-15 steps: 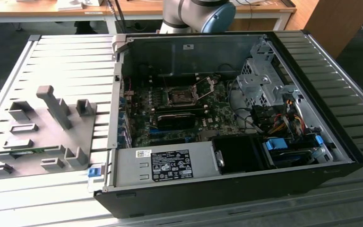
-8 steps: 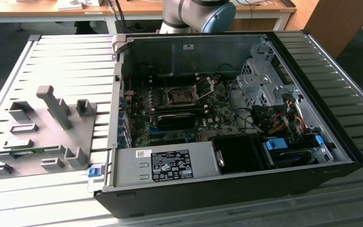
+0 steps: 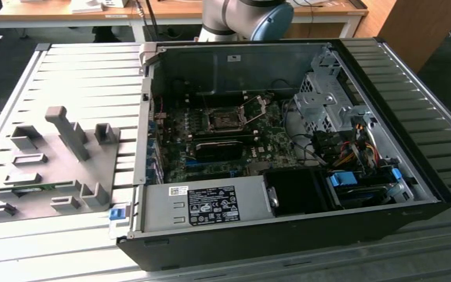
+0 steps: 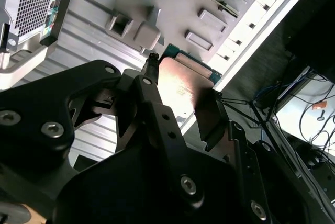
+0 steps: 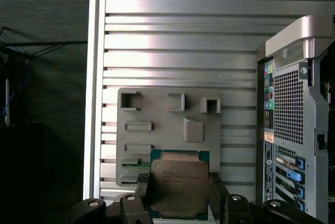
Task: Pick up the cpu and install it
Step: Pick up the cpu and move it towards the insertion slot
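The cpu (image 5: 177,181) is held by its edges between the fingers (image 5: 143,192) of the gripper (image 5: 179,190), with the grey tray (image 5: 157,110) beyond it.

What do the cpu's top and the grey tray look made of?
The cpu: top looks like dull silvery metal, with a soft sheen in both wrist views; its rim looks like green circuit board. The grey tray: probably matte plastic, judging by its even, unreflective grey and blocky pockets.

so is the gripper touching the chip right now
Touching. In the first wrist view the fingers of the gripper sit flush against opposite edges of the chip, with no gap on either side.
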`<state>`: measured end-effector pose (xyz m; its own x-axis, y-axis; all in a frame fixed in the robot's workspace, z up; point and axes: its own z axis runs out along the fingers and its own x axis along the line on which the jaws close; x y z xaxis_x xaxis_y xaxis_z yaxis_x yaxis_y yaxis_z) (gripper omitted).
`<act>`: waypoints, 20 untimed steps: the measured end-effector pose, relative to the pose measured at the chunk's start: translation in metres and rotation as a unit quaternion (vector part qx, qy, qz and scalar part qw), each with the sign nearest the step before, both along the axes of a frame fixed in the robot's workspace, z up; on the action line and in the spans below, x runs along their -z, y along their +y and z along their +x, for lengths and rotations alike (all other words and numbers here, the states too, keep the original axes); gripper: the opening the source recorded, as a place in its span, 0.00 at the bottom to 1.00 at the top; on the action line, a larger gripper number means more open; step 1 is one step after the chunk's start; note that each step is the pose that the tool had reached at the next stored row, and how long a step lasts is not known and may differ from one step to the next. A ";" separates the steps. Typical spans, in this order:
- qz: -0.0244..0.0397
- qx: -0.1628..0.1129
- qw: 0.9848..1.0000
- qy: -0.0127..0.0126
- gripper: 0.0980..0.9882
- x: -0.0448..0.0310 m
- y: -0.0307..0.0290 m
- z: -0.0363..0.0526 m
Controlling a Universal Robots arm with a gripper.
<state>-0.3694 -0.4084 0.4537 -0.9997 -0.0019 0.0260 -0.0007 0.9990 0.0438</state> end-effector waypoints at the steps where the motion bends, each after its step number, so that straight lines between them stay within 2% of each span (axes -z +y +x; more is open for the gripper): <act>1: 0.000 0.000 1.000 0.000 0.48 0.0000 0.0000 0.0024; 20: 0.000 0.000 1.000 0.000 0.48 0.0008 0.0000 0.0418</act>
